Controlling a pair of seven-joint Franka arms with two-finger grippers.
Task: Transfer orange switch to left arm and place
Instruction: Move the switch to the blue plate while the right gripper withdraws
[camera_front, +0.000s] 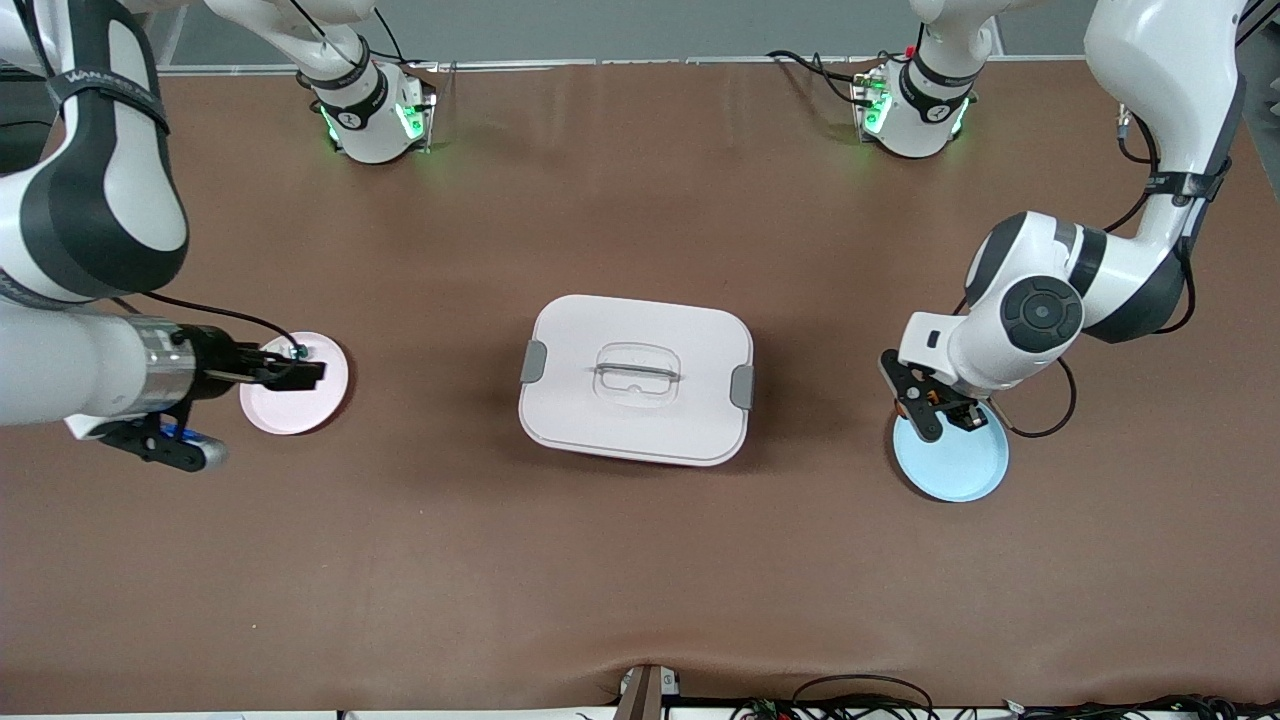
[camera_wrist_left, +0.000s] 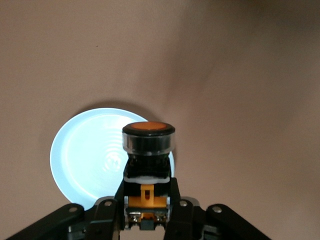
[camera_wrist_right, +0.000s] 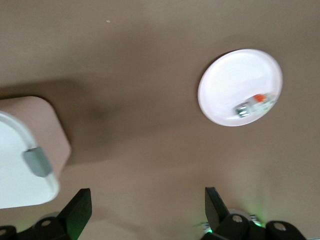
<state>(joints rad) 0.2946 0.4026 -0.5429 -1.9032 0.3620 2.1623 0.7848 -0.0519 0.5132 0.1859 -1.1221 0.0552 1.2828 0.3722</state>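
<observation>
left end effector clamped on the orange switch, just above the blue plate. right end effector spread apart, empty, over the pink plate. risk: setting the switch down badly on the blue plate.

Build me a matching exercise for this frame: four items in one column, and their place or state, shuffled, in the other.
Items
1. orange switch
2. box
3. right gripper
4. small part

Place or state
A. lying on the pink plate
B. open, over the pink plate
C. clamped in the left gripper, above the blue plate
D. lid on, mid-table between the two plates

Pairs: 1-C, 2-D, 3-B, 4-A
</observation>
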